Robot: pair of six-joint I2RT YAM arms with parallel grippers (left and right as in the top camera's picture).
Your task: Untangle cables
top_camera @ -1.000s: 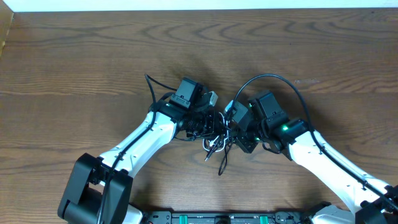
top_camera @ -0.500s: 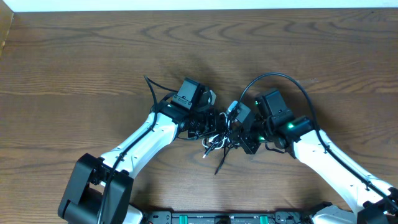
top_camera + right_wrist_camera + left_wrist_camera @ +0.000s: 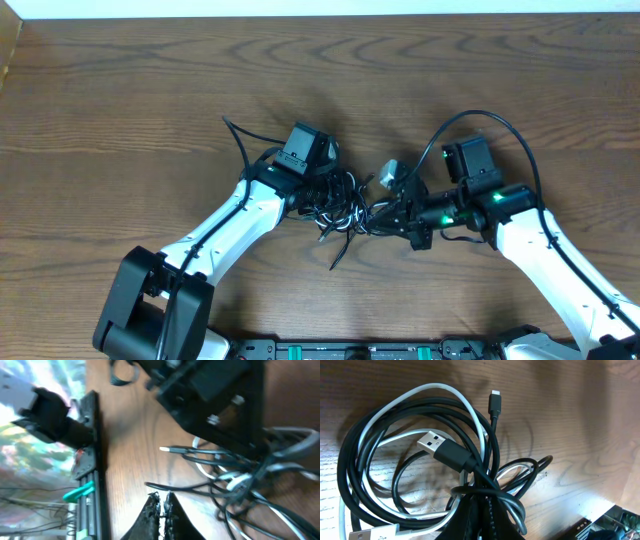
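Note:
The cables (image 3: pixel 345 208) form a tangled bunch of black cords and one white cord on the brown table between my two grippers. My left gripper (image 3: pixel 322 195) is shut on the bunch. In the left wrist view black loops wrap round its closed fingertips (image 3: pixel 477 497). Beyond them lie the white cord (image 3: pixel 445 390), a black USB plug (image 3: pixel 442 450) and a small plug (image 3: pixel 494 400). My right gripper (image 3: pixel 400 212) sits at the bunch's right side, its jaws shut to a thin slit (image 3: pixel 160 496). A black strand (image 3: pixel 185 487) crosses just past its tips. Whether it is pinched does not show.
A black rail with a green clamp (image 3: pixel 82 491) runs along the table's front edge, beside the arm bases (image 3: pixel 350 350). The left arm's own thick wire (image 3: pixel 240 140) arches behind its wrist. The table's far edge (image 3: pixel 320 16) meets a white wall.
My right gripper has risen and tilted, drawing strands out of the bunch. The loose black tail below has swung left. The left gripper has barely moved.

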